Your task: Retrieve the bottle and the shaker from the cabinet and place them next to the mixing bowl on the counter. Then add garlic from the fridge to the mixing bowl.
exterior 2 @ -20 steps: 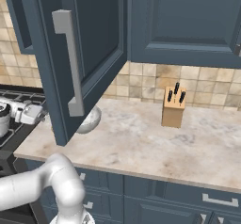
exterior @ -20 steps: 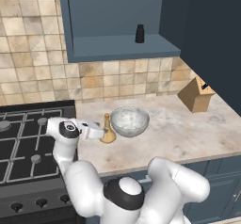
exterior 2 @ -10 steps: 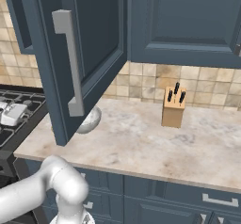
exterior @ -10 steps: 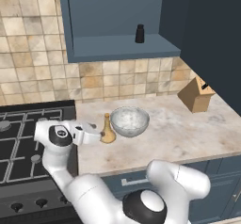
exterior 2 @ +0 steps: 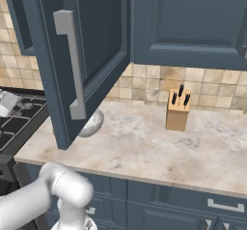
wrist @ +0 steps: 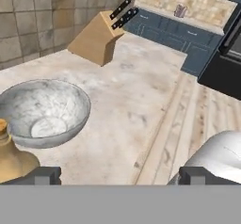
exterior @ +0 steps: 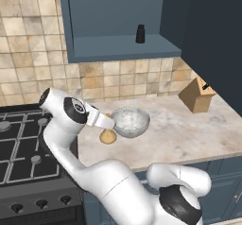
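The golden-tan bottle (exterior: 108,135) stands on the counter (exterior: 179,139) just left of the mixing bowl (exterior: 130,121). My gripper (exterior: 109,123) hovers above the bottle, pointing toward the bowl and partly covering the bottle's neck. In the hand view the gripper (wrist: 120,176) is open with nothing between its fingertips (wrist: 44,175); the bottle (wrist: 12,159) sits at the lower left, beside the bowl (wrist: 44,112). The dark shaker (exterior: 140,33) stands on the shelf of the open cabinet (exterior: 118,49). The fridge and garlic are out of view.
A wooden knife block (exterior: 196,95) stands at the back right of the counter. A black gas hob (exterior: 23,148) lies left of the bottle. The open cabinet door (exterior 2: 82,55) hangs out over the counter's left end, with the bowl (exterior 2: 92,122) half hidden behind it.
My arm's elbow has swung higher and the hand has lifted a little above the bottle. The jaws have stayed open; bottle, bowl and shaker have not moved.
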Robot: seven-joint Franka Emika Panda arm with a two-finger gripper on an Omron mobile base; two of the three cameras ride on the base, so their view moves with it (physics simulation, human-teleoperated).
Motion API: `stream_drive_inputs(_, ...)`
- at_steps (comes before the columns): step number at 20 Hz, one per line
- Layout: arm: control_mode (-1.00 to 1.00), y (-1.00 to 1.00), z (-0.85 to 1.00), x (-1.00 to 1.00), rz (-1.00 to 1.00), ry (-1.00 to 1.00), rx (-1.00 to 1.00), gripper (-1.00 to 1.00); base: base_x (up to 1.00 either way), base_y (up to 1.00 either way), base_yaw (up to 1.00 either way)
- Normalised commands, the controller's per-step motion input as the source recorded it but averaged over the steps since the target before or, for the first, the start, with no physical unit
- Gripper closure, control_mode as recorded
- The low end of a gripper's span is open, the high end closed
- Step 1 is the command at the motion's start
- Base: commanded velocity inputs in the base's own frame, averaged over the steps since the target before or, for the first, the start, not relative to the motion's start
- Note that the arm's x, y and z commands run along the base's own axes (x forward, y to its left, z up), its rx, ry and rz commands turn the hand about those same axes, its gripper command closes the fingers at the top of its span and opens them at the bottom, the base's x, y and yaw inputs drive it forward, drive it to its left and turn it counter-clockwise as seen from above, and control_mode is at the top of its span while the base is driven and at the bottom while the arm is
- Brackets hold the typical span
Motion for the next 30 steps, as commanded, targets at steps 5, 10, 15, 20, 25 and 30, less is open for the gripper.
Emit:
stream_drive_inputs(5, -1.00, -0.39, 0.72, -0.27, 0.13, -0.02, 0.27, -1.00, 0.00, 0.00, 0.00)
stream_drive_inputs(10, -1.00, -0.87, 0.29, 0.00, 0.02, 0.00, 0.16, -1.00, 0.00, 0.00, 0.00)
stream_drive_inputs(15, -1.00, -0.37, -0.06, -0.17, -0.49, -0.22, 0.14, -1.00, 0.00, 0.00, 0.00)
stream_drive_inputs(20, -1.00, -0.23, 0.03, -0.06, -0.46, -0.10, 0.20, -1.00, 0.00, 0.00, 0.00)
stream_drive_inputs(25, -1.00, -0.17, 0.07, 0.07, -0.62, 0.00, 0.51, -1.00, 0.00, 0.00, 0.00)
stream_drive_inputs(30, -1.00, -0.05, 0.04, 0.01, -0.71, -0.22, 0.44, -1.00, 0.00, 0.00, 0.00)
